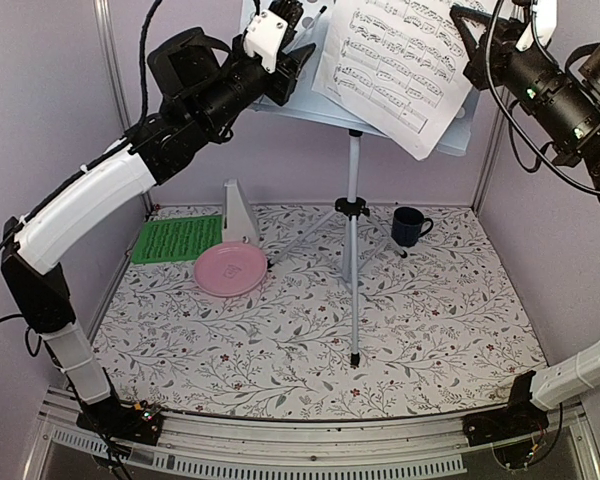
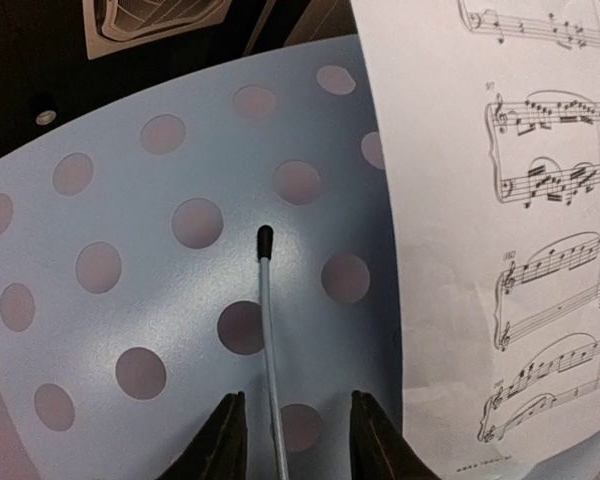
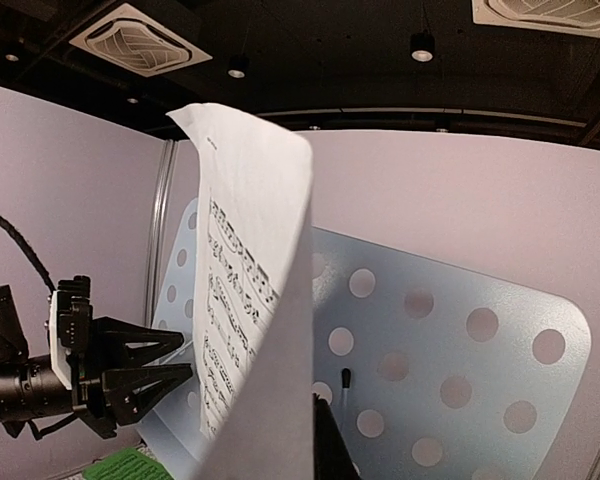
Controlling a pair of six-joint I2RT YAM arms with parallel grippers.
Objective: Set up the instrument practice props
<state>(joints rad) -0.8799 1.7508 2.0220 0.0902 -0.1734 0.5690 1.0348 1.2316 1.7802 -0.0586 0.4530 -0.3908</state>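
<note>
Left jaws astride wire (image 2: 270,330) on music stand (image 2: 130,250)

Honestly the only print I can make out from here is music notation on the white sheet (image 2: 450,250), its tiny bar numbers by the staves too small to read, and the green sheet (image 1: 177,240) is just blurry lines.
</note>
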